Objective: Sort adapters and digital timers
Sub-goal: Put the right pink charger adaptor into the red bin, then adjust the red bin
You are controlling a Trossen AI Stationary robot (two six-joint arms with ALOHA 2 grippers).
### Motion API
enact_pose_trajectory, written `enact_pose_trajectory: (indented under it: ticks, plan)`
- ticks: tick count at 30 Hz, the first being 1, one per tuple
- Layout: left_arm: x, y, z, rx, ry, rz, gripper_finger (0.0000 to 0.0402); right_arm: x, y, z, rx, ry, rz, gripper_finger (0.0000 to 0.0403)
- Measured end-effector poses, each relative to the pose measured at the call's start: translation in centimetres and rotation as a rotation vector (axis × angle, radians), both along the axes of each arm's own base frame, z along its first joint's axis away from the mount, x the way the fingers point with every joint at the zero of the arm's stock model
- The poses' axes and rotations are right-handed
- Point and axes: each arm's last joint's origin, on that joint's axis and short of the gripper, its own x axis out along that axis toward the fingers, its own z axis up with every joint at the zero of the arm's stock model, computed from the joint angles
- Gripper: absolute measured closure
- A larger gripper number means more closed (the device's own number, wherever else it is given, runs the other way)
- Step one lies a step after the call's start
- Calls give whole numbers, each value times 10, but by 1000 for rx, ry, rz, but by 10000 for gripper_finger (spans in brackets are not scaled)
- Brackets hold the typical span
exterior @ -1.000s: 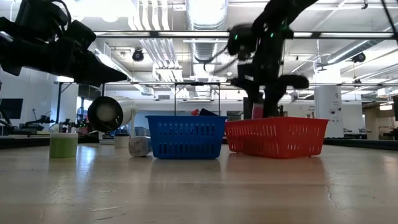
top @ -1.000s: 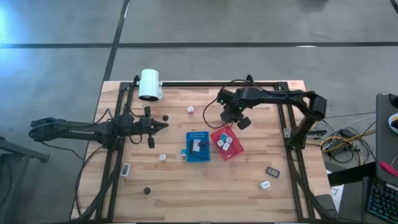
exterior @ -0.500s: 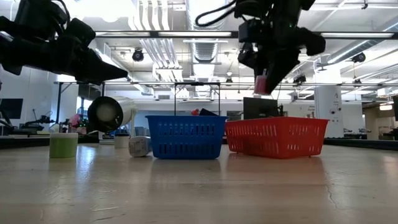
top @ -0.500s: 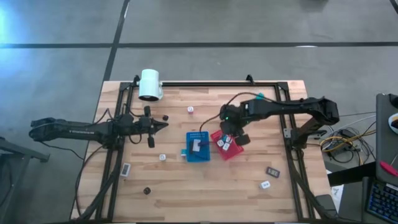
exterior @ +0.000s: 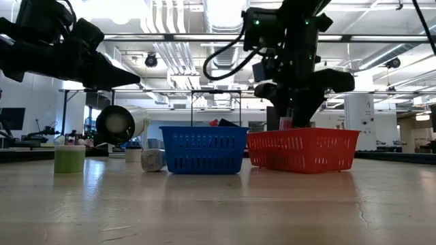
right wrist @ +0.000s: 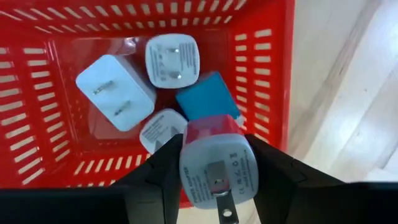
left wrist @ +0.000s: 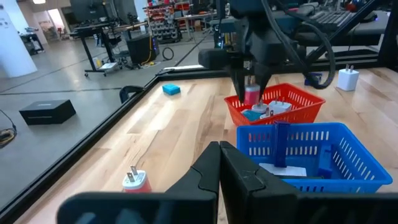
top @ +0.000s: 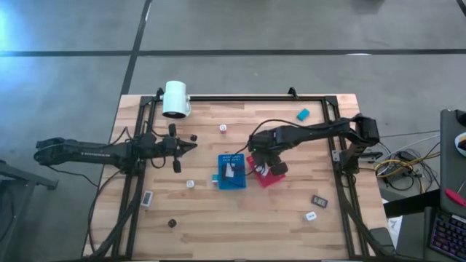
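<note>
From where I stood, the right gripper [right wrist: 214, 168] hung directly over the red basket [right wrist: 273, 81], its fingers [right wrist: 158, 168] pinched on a pink-and-white adapter [right wrist: 214, 165] with the prongs facing the wrist. Below it, inside the basket, lay several white adapters [right wrist: 115, 90] and one blue one [right wrist: 208, 102]. The blue basket [top: 233, 172] stood right beside the red, almost touching, with a flat timer-like piece in it. The left gripper [top: 191, 146] waited well off to the side above the table, fingers closed on nothing.

The risk I saw was in the release. The adapter was held near the basket's edge rather than over its middle, so if the fingers opened there it might have clipped the rim and tumbled out, or bounced off the pieces piled beneath. The blue basket was so close that a stray bounce could have landed it with the wrong sort. Other pieces waited on the table: a pink adapter [top: 223, 128], a white one [top: 190, 185], a teal timer [top: 303, 114], a dark timer [top: 319, 200] and a white one [top: 148, 197]
</note>
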Motion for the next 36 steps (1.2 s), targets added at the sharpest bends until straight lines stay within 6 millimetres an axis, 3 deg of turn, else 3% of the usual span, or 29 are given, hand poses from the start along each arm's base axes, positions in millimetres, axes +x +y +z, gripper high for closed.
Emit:
enact_pose_trajectory:
  ticks: [6, 11, 18, 23, 30, 36]
  plan:
    - [0, 0, 0, 3, 0, 0, 390, 0, 0, -4, 9, 23, -17, 224]
    - [0, 0, 0, 3, 0, 0, 390, -3, 0, 6, 16, -10, -62, 190]
    - [0, 0, 0, 5, 0, 0, 390, -24, 5, 36, 33, -24, -163, 174]
    - [0, 0, 0, 17, 3, -3, 390, -40, 25, 57, 109, -49, -172, 180]
    - [0, 0, 0, 17, 3, -3, 390, -45, 73, 46, 131, 20, -86, 184]
    - [0, 0, 1, 19, -6, -3, 390, -42, 84, 24, 71, 46, -136, 184]
